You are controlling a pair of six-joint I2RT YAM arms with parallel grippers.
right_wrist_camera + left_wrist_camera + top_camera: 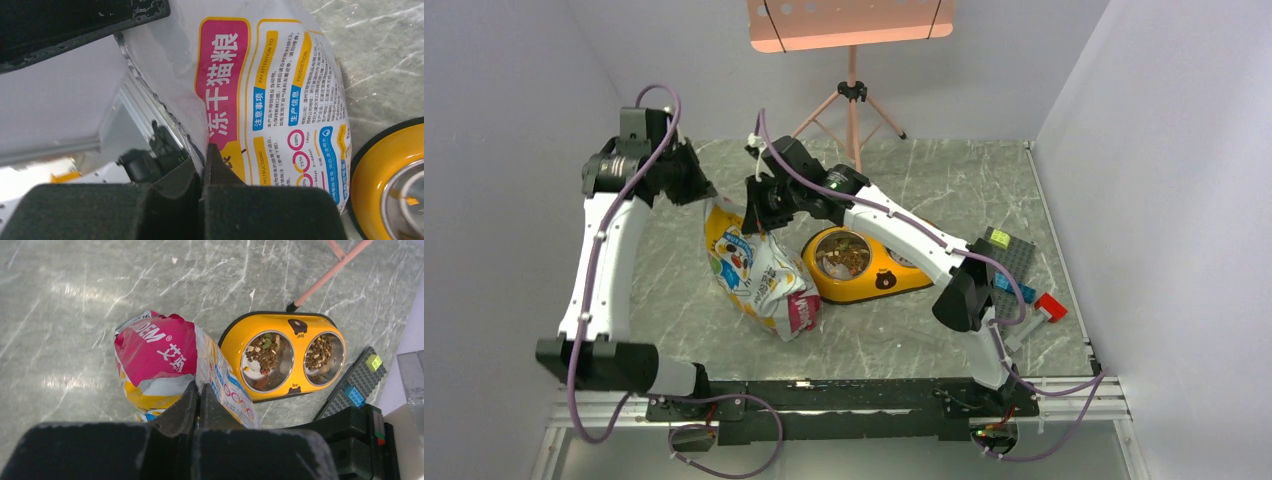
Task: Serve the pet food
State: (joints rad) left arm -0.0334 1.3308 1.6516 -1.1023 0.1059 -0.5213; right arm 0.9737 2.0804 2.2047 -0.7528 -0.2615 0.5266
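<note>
**Item:** pet food bag (754,268), crinkly white-and-yellow film with a magenta bottom band.

**Location:** middle of the table (679,330), just left of the yellow feeder (864,290). The bottom band rests on the surface and the mouth end is raised toward the far-left corner.

**Contents:** kibble (263,351) already lies in both halves of the feeder.

**Handling:** soft, light, slick film. It sags and creases, and the load will likely shift when tipped. It is best taken at the stiffer top-seam corners.

**Holders:**
- The left gripper (199,390) has its fingers pressed together on the bag's upper edge.
- The right gripper (205,152) is likewise pinched tight on the film. This appears to be the opposite side of the mouth, though the seam itself is hidden.
</note>
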